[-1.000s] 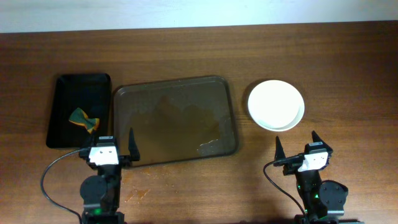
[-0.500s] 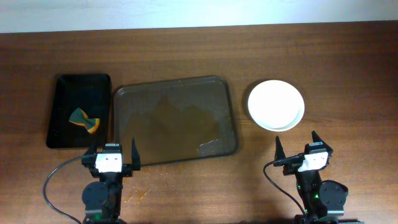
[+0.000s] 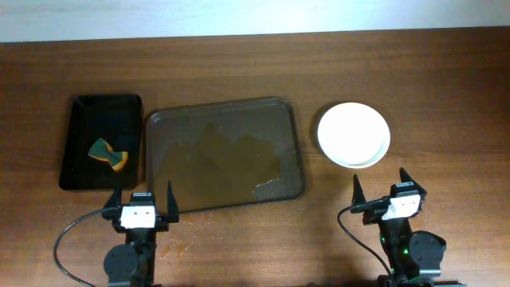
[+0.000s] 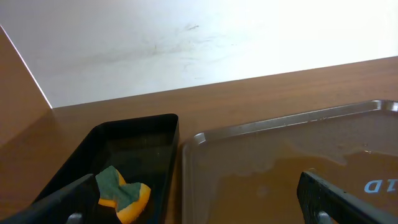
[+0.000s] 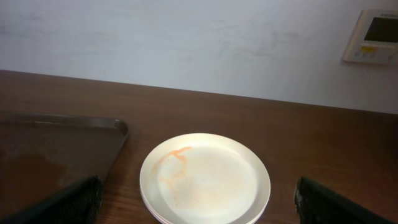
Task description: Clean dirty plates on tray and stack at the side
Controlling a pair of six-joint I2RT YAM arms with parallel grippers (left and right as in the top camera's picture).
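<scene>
A stack of white plates [image 3: 354,135] rests on the table to the right of the tray; the top plate [image 5: 205,177] carries a faint orange smear. The dark brown tray [image 3: 223,151] lies in the middle with nothing on it but a wet film, and it also shows in the left wrist view [image 4: 280,155]. My left gripper [image 3: 140,198] stands open at the tray's near left corner, nothing between its fingers. My right gripper [image 3: 380,185] stands open just in front of the plates, apart from them.
A smaller black tray [image 3: 102,142] left of the brown one holds a green and yellow sponge [image 3: 107,154]. Small crumbs or stains [image 3: 175,249] mark the table by the left arm. A white wall runs behind the table's far edge.
My left gripper has drawn back toward the near edge of the table, off the tray's corner. The right arm and the plates have not moved.
</scene>
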